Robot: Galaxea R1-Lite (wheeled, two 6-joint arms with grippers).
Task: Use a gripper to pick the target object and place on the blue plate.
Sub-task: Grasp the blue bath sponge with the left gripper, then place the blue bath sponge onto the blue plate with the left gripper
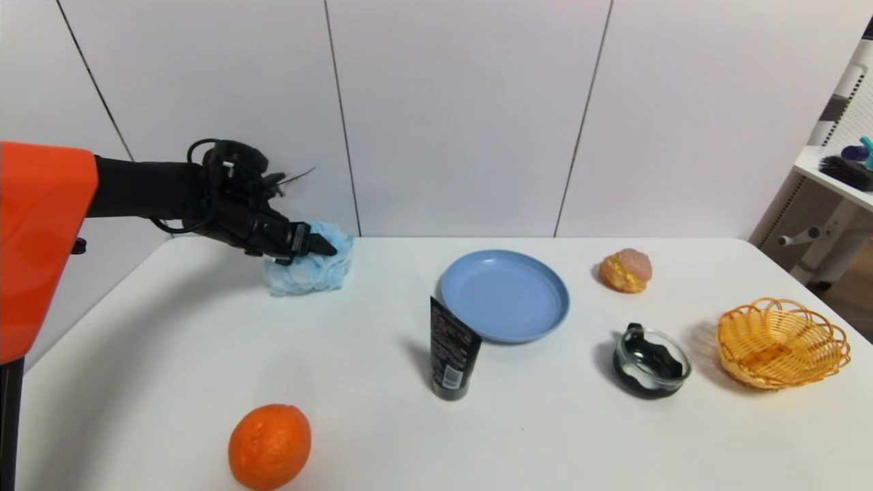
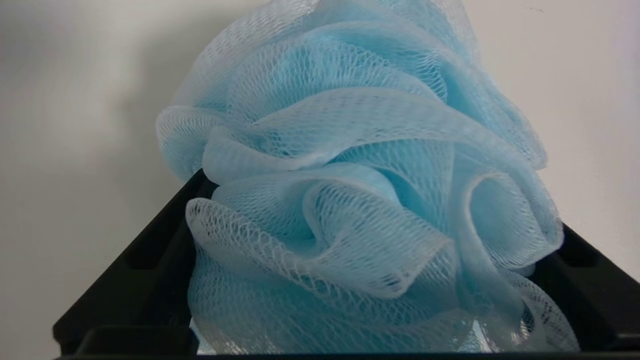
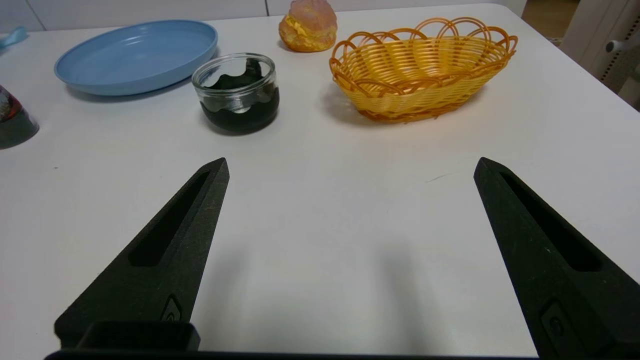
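The left gripper (image 1: 320, 247) has its jaws round the pouf (image 2: 360, 200), only starting to close. The pouf looks light, soft and squashy, so a deep grip through the middle should hold. The right gripper (image 3: 350, 170) hangs with jaws wide apart.

The bath pouf (image 2: 360, 200) is light-blue netted mesh, thin and half see-through, gathered in soft ruffles. The left pincer (image 1: 320, 247), pressing into it, is matt black, seemingly plastic; the right pincer (image 3: 350, 250) has the same dull, faintly grainy black fingers (image 3: 170, 260). The desk (image 1: 545, 423) is smooth white with a slight sheen. On it, the blue plate (image 1: 505, 294) looks like matt plastic. Beside the plate, a black tube (image 1: 451, 351) is glossy with a printed label. The bowl (image 3: 237, 90) is clear shiny glass, the basket (image 3: 425, 70) is woven orange strands, and the orange (image 1: 270, 447) has a dimpled skin.
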